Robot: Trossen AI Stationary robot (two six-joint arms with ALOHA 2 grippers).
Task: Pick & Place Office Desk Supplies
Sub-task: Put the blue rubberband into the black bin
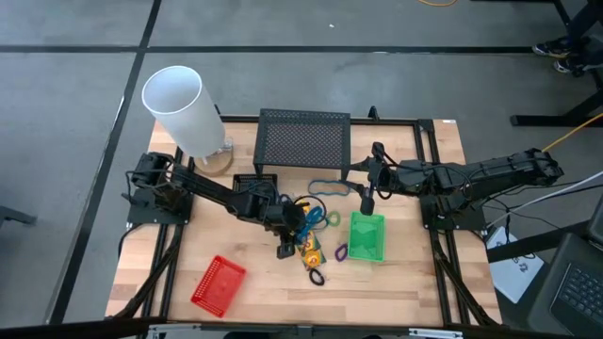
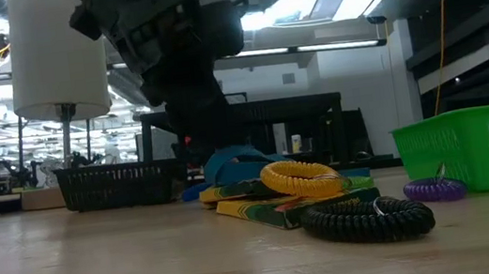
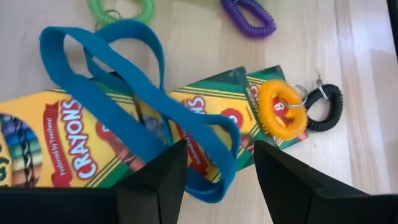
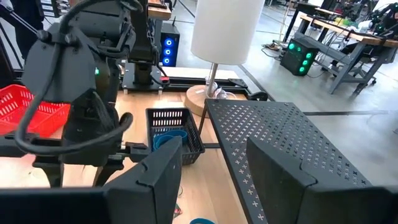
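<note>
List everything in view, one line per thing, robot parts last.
crayon boxes: three, yellow and green, table middle, under the rubber band
rubber band: one, blue, lying on the crayon boxes
coil loops: orange, black, purple, green, scattered around the boxes
green basket: one, right of the pile
red basket: one, front left
black basket: one, behind the pile
black mesh stand: one, table back
white cylinder: one, back left
left tool: open, just above the rubber band
right tool: open, raised near the stand
</note>
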